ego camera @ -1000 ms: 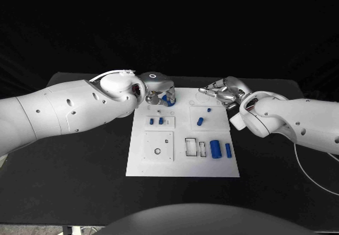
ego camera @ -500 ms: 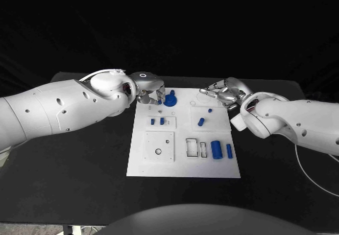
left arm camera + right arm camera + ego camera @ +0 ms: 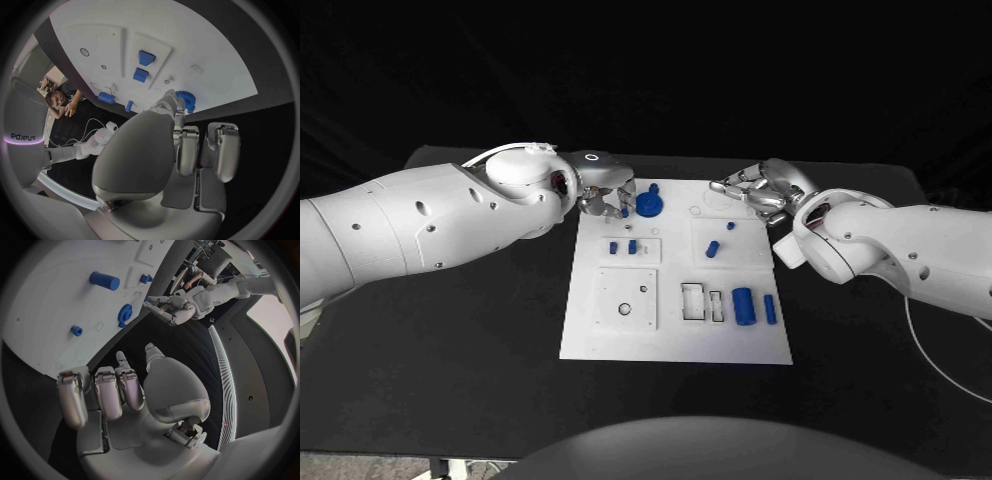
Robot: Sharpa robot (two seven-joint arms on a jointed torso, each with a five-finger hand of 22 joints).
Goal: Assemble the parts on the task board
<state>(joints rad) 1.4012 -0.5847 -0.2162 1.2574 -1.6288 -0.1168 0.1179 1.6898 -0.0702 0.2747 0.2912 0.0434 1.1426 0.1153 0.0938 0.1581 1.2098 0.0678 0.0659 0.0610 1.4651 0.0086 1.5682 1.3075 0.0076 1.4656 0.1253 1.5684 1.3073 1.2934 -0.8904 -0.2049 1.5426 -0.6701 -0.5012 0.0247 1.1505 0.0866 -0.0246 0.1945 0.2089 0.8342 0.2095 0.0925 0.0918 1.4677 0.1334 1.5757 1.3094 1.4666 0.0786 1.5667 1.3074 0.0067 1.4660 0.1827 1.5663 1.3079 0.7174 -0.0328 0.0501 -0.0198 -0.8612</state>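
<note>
The white task board (image 3: 675, 335) lies in the middle of the table. A blue gear (image 3: 651, 207) stands at its back left corner. My left hand (image 3: 607, 195) is just left of the gear, fingers closed on a small blue piece; one fingertip (image 3: 169, 104) reaches close to the gear (image 3: 185, 99), and I cannot tell if it touches. My right hand (image 3: 759, 190) hovers at the board's back right corner, its fingers (image 3: 106, 390) loosely extended and empty. From there the gear (image 3: 125, 314) and my left hand (image 3: 170, 307) lie across the board.
Two small blue blocks (image 3: 622, 247) sit in a recess on the board's left. A short peg (image 3: 711, 248) and a small stud (image 3: 730, 226) are right of centre. A thick blue cylinder (image 3: 744, 306) and a thin one (image 3: 769, 309) lie near the front right.
My left hand has drawn back to the left off the blue gear, which now stands uncovered on the board. The right hand has not moved.
</note>
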